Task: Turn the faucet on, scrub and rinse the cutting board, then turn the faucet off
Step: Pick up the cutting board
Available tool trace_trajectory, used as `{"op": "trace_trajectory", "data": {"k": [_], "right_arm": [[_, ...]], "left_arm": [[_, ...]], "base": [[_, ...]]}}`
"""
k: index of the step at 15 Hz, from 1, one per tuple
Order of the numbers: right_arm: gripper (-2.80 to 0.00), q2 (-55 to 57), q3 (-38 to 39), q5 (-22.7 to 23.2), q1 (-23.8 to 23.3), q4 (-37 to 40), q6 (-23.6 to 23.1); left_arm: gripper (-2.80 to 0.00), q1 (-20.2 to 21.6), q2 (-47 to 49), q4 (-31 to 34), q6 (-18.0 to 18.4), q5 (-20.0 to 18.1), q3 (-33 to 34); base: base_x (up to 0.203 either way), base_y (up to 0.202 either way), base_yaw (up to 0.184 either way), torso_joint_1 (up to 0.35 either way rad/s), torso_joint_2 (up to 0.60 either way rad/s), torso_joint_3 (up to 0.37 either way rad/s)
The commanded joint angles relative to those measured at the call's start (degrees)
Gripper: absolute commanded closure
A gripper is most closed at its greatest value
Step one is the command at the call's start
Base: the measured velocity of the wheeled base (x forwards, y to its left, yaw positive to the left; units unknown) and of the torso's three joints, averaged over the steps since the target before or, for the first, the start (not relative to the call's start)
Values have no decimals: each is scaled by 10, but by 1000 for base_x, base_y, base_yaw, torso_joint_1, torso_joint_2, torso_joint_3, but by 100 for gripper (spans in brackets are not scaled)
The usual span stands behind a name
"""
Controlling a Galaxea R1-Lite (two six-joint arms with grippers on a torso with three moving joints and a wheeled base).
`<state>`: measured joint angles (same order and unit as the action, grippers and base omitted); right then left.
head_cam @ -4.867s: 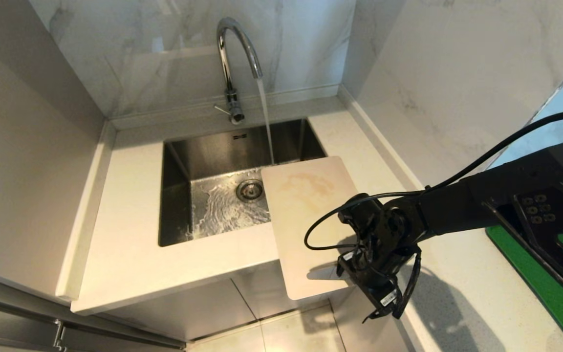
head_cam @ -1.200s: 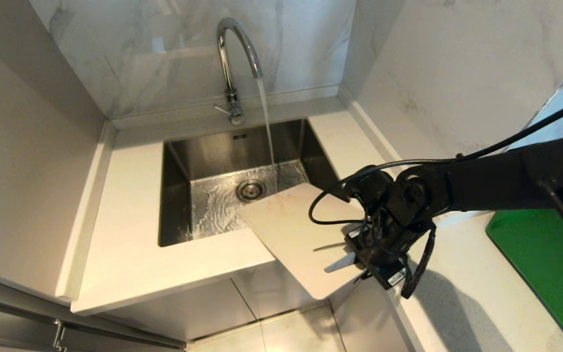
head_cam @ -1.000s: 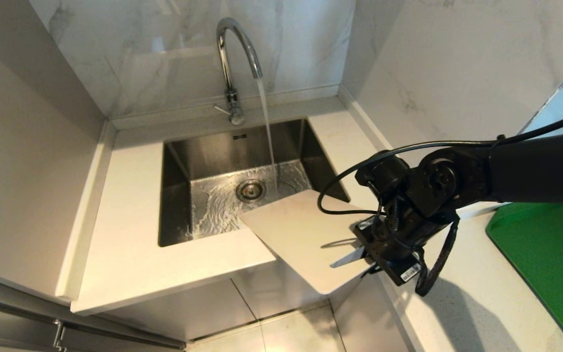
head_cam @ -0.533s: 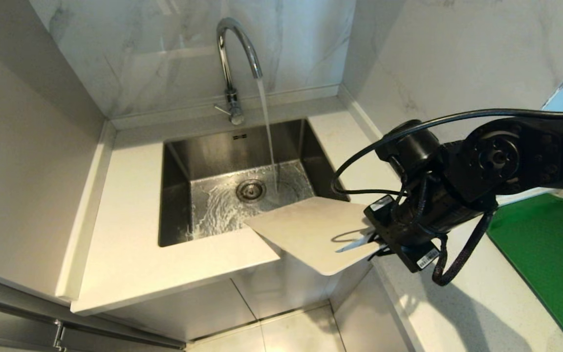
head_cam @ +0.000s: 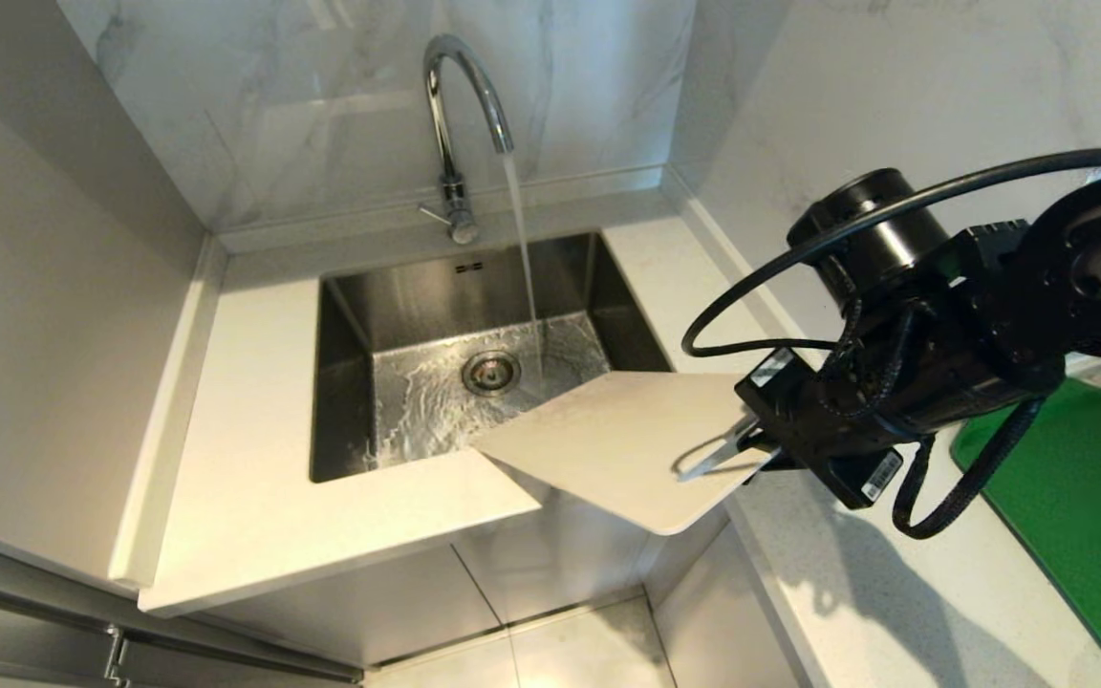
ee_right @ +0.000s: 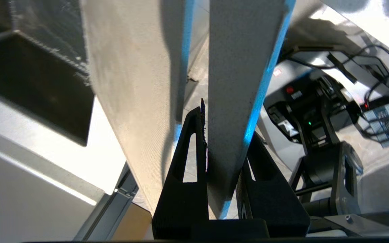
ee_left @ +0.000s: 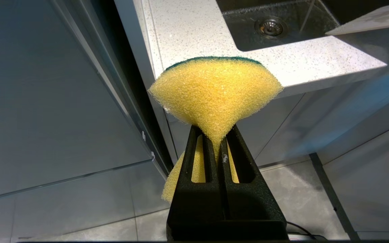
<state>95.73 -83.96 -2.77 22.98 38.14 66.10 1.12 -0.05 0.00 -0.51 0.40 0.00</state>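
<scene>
Nearest, down by the cabinet fronts below the counter: left gripper [ee_left: 219,148] clamped tight on a yellow sponge [ee_left: 214,91], pinched at its middle so the top flares out like a fan. Further on, at the counter's [head_cam: 254,459] front corner: right gripper [head_cam: 751,449] closed on the slotted end of the cutting board [head_cam: 608,440], holding it in the air, tilted, its far corner over the front right of the sink [head_cam: 350,315]. Beyond, water streaming from the faucet [head_cam: 460,115] into the basin, landing beside the drain and just past the board's far edge. Off to the right, a green board [head_cam: 1076,516] lying on the counter.
</scene>
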Motion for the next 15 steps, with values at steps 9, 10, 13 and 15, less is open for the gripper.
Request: {"op": "trace_trajectory", "data": {"k": [9, 10, 13, 15], "right_arm": [[0, -39, -96, -3, -3, -24, -57], [0, -39, -111, -3, -3, -25, -61], [0, -40, -135, -3, -8, -25, -62], [0, -41, -138, -4, -23, -25, -62]], "left_arm": [[0, 0, -2, 0, 0, 0, 1], [0, 0, -2, 0, 0, 0, 1], [0, 0, -2, 0, 1, 0, 1], [0, 0, -2, 0, 0, 0, 1]], "base": [[0, 0, 0, 0, 0, 0], [0, 0, 0, 0, 0, 0], [0, 0, 0, 0, 0, 0], [0, 0, 0, 0, 0, 0]]}}
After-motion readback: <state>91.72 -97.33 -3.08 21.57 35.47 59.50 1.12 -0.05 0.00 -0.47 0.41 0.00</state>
